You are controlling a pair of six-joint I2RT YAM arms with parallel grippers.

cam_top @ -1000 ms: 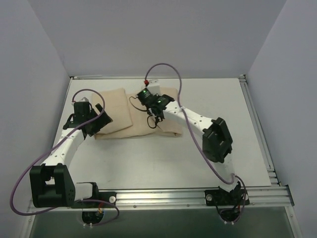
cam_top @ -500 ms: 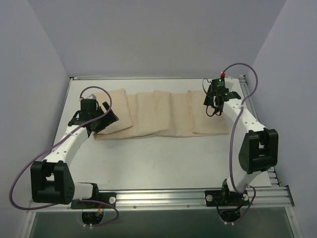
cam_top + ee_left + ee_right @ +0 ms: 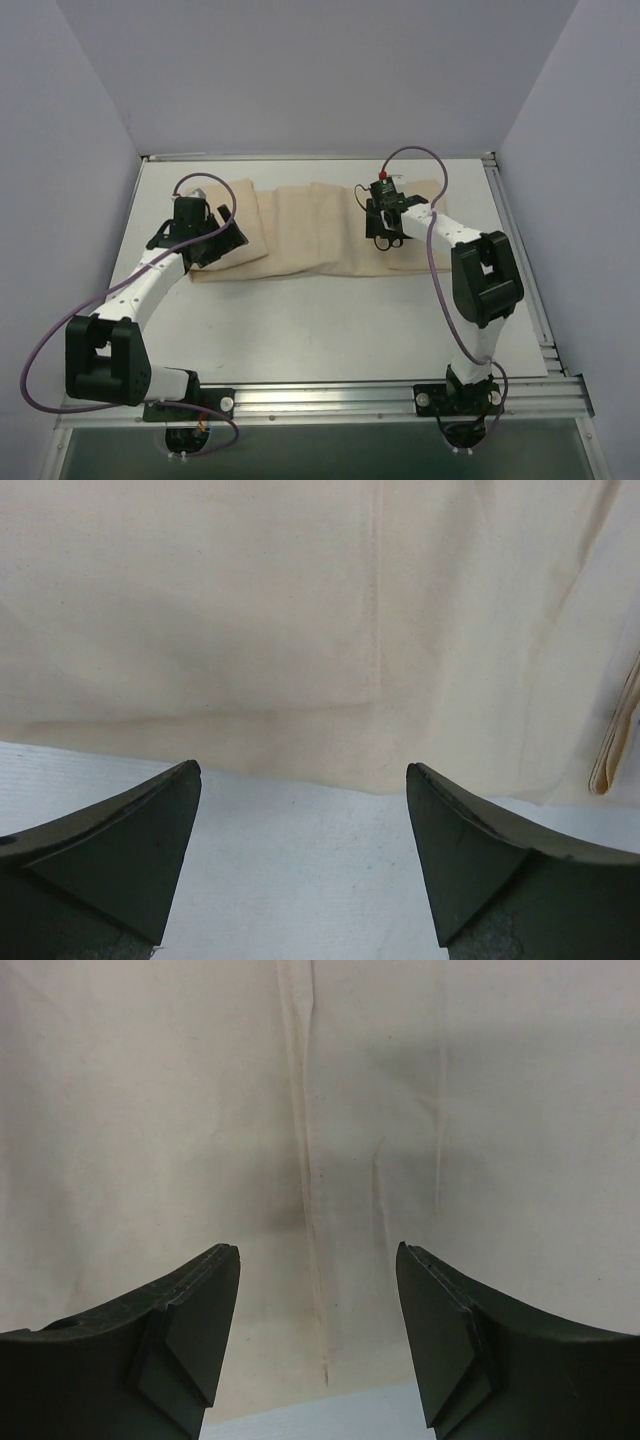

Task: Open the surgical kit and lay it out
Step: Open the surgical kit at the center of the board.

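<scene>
The surgical kit shows only as its beige wrapping cloth (image 3: pixel 320 230), spread in a long creased strip across the far half of the white table (image 3: pixel 330 330). Its left end is still a thicker folded stack (image 3: pixel 235 215). My left gripper (image 3: pixel 215 250) hovers open at that stack's near edge. In the left wrist view its jaws (image 3: pixel 303 770) frame bare table just short of the cloth (image 3: pixel 300 630), nothing between them. My right gripper (image 3: pixel 388 238) stands open over the cloth's right part. Its jaws (image 3: pixel 318 1250) straddle a crease (image 3: pixel 310 1180) of the cloth, holding nothing.
An aluminium rail (image 3: pixel 330 395) with both arm bases runs along the near edge. Grey walls close in the left, back and right sides. Purple cables loop off both arms. A layered fold edge (image 3: pixel 615 730) lies to the right of my left gripper.
My right gripper pulled a cloth flap from the middle out to the right, unfolding the strip, let go, and has come back left over the cloth. The left arm barely shifted.
</scene>
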